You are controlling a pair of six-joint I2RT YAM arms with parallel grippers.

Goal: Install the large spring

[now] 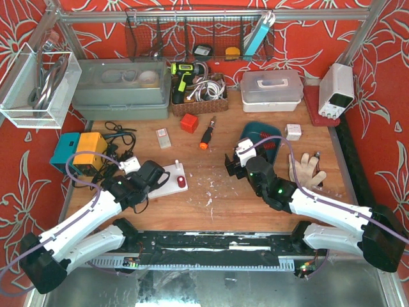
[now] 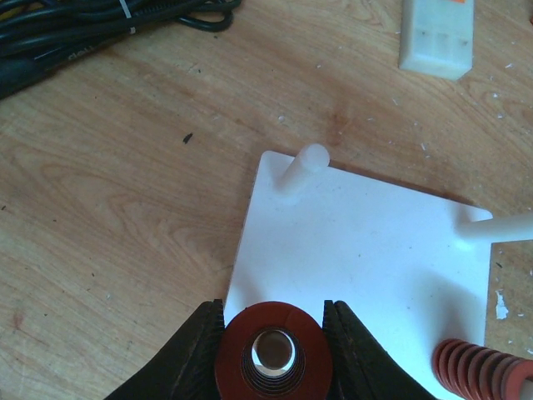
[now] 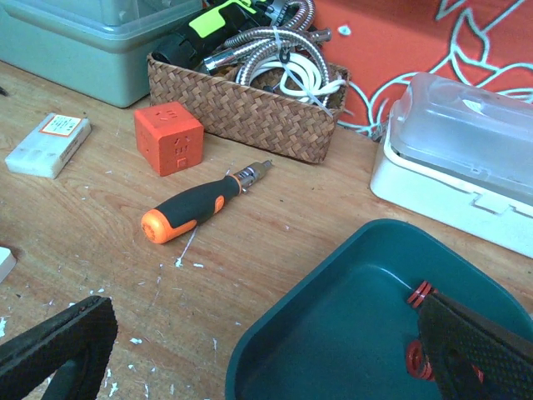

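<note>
In the left wrist view my left gripper [image 2: 273, 307] is shut on the large spring [image 2: 233, 350], a thick red coil seen end-on. It sits over the near edge of the white plate [image 2: 366, 233], and a pale round shape shows through its bore. Two bare white pegs [image 2: 301, 171] [image 2: 500, 227] stand on the plate. A smaller red spring [image 2: 475, 371] sits on the plate at the right. In the top view the left gripper [image 1: 156, 176] is at the plate [image 1: 172, 167]. My right gripper [image 3: 266, 346] hangs open over the rim of the teal tray [image 3: 333, 333], which holds red springs [image 3: 420, 292].
An orange-handled screwdriver [image 3: 196, 208], an orange cube [image 3: 169, 137] and a white block [image 3: 46, 146] lie on the wood beside the tray. A wicker basket [image 3: 250, 104] and a white lidded box [image 3: 466, 158] stand at the back. Black cables [image 2: 83, 33] lie left of the plate. A glove [image 1: 307, 169] lies to the right.
</note>
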